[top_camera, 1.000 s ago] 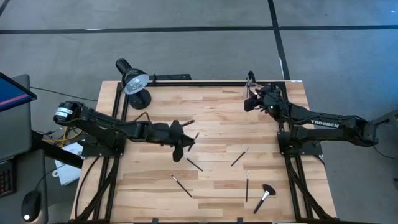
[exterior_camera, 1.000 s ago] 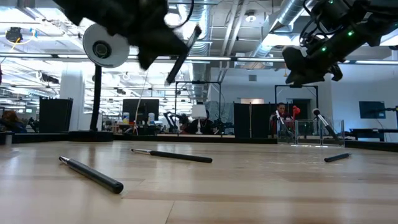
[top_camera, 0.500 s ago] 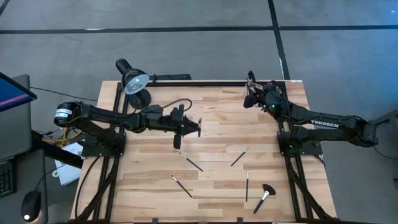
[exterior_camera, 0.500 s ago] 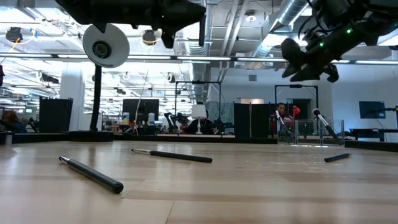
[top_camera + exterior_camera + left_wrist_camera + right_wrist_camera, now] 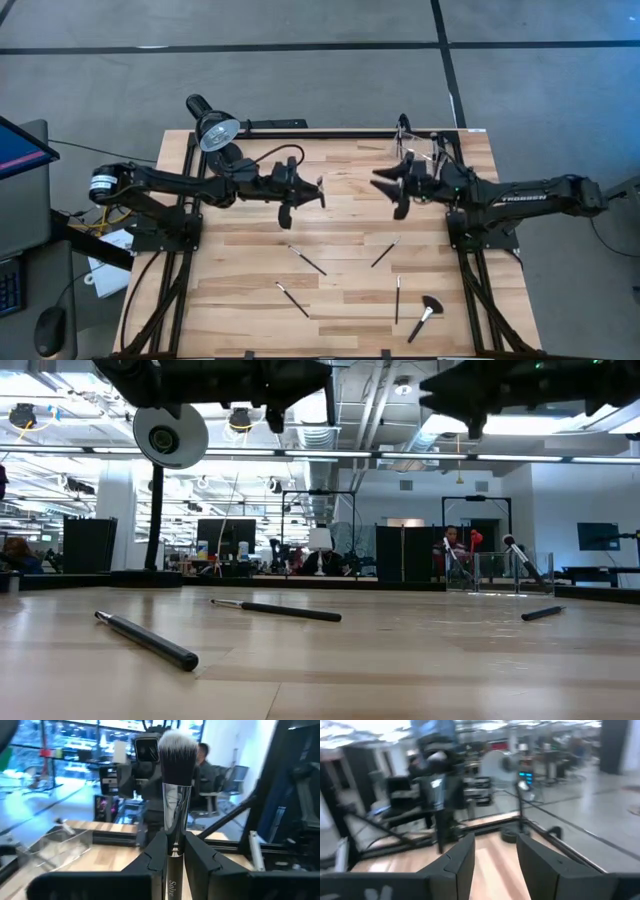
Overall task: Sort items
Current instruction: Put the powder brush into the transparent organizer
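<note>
My left gripper (image 5: 316,191) is high over the table's middle, shut on a makeup brush (image 5: 176,775) with a black handle, silver ferrule and white-tipped black bristles. My right gripper (image 5: 386,195) is open and empty, level, facing the left gripper across a short gap; it also shows in its wrist view (image 5: 495,852). Several slim brushes lie flat on the table: (image 5: 308,260), (image 5: 291,299), (image 5: 386,252), (image 5: 397,299), and a black fan brush (image 5: 425,318). More brushes stand in the clear container (image 5: 418,140) at the far right. My left gripper pinches the brush's black handle just below the silver ferrule (image 5: 173,856) between its two fingers. The fingers are level, coming from the table's left, across the brush. The brush stands about upright, bristle head up, lifted well clear of the table.
A black desk lamp (image 5: 215,133) stands at the far left corner. A black frame runs along the table's far edge (image 5: 330,131). In the low view two brushes (image 5: 148,640) (image 5: 277,609) lie near the front. Beyond the table is an office room with a person far off.
My left gripper has risen and gone toward the far edge and right with the brush, which has turned from slanted to about upright. My right gripper has swung from the clear container toward the table's middle and now faces the left gripper.
</note>
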Action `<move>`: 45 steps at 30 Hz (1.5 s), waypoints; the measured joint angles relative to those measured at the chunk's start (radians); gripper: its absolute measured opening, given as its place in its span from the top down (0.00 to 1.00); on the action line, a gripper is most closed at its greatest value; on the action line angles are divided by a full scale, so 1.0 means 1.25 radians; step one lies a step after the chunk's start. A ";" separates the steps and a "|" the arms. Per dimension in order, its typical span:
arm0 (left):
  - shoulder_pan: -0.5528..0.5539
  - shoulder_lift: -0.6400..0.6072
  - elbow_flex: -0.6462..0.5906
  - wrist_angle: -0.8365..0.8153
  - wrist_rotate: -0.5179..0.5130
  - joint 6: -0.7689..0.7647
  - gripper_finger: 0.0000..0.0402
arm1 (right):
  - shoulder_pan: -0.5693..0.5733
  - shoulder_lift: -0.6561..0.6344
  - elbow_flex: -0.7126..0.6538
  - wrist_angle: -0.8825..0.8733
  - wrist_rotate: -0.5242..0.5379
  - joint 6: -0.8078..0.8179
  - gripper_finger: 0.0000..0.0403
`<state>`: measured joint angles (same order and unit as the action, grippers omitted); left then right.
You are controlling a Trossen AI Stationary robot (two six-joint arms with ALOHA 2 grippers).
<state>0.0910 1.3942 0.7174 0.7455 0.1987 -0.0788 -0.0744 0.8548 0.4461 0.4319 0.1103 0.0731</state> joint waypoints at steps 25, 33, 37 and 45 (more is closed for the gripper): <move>-0.043 0.134 0.008 0.170 0.048 0.021 0.90 | 0.099 0.381 0.126 0.193 -0.053 -0.016 0.43; -0.048 0.134 0.006 0.164 0.044 0.042 0.90 | 0.112 0.391 0.130 0.213 -0.071 0.026 0.46; -0.049 0.134 0.006 0.164 0.045 0.045 0.90 | 0.117 0.395 0.130 0.238 -0.072 0.032 0.47; -0.048 0.134 0.006 0.164 0.045 0.045 0.90 | 0.116 0.432 0.129 0.258 -0.071 0.041 0.50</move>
<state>0.0307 1.5620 0.7246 0.9502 0.2550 -0.0223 0.0704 1.3952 0.6073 0.7541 0.0219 0.1248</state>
